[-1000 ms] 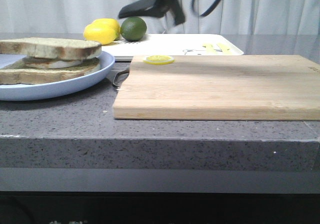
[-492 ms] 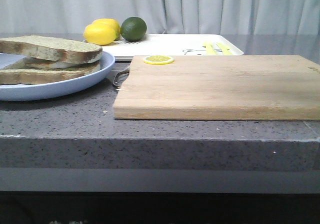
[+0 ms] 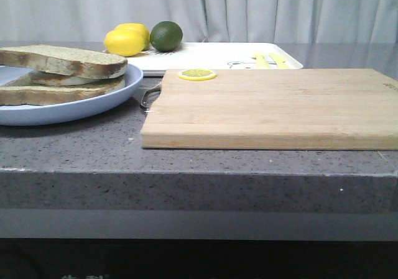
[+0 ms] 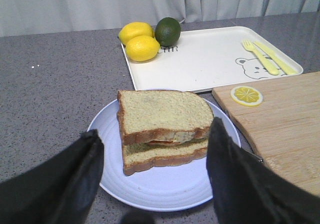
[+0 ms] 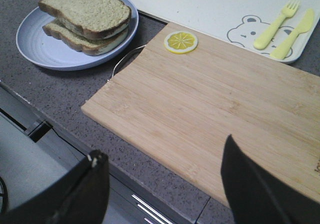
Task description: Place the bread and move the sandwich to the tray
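Note:
The sandwich lies on the round pale-blue plate at the left. Its top slice is the plain bread, slightly tilted over the egg filling. It also shows in the right wrist view. The white tray lies behind the plate and the board, its bear print showing in the left wrist view. My left gripper is open and empty, above the near side of the plate with the sandwich between its fingers' lines. My right gripper is open and empty over the table's front edge. Neither gripper shows in the front view.
A wooden cutting board fills the middle and right, with a lemon slice at its far left corner. Two lemons and a lime sit at the tray's far left corner. A yellow fork and a yellow knife lie on the tray.
A dark gripper seen high at the back two seconds ago has left the front view. The top slice has settled at a slight tilt on the sandwich.

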`<state>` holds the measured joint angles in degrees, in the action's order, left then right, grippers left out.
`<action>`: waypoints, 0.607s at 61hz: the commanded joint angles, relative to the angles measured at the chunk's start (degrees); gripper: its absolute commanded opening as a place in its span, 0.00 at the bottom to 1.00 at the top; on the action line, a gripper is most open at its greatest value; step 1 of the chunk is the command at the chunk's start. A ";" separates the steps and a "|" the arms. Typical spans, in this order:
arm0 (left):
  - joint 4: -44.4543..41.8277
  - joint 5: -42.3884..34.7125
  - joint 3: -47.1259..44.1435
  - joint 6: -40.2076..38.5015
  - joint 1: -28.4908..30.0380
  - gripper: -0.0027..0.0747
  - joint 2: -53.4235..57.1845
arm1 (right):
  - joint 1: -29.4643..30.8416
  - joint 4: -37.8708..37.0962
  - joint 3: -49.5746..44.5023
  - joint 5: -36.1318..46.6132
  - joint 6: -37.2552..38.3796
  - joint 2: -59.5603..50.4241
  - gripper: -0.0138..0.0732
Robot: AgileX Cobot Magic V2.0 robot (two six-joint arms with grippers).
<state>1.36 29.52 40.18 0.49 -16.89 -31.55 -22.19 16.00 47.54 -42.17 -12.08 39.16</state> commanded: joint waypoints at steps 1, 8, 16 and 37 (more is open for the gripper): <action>0.14 -4.58 1.49 -0.17 -0.40 0.60 -0.43 | 0.09 0.22 -1.88 5.46 0.16 -3.82 0.73; 0.14 -4.44 1.49 -0.17 -0.40 0.60 -0.43 | 0.09 0.22 -5.11 5.58 0.16 -7.36 0.73; -1.67 -1.73 1.49 -0.17 -0.40 0.60 -0.43 | 0.09 0.67 -6.24 5.32 0.22 -8.39 0.73; -5.87 12.81 7.34 -0.49 -0.15 0.60 -3.89 | 0.09 0.67 -6.24 5.26 0.22 -8.38 0.73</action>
<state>-4.02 42.90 43.74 0.49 -16.89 -33.01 -22.19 15.90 39.97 -41.29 -11.99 30.70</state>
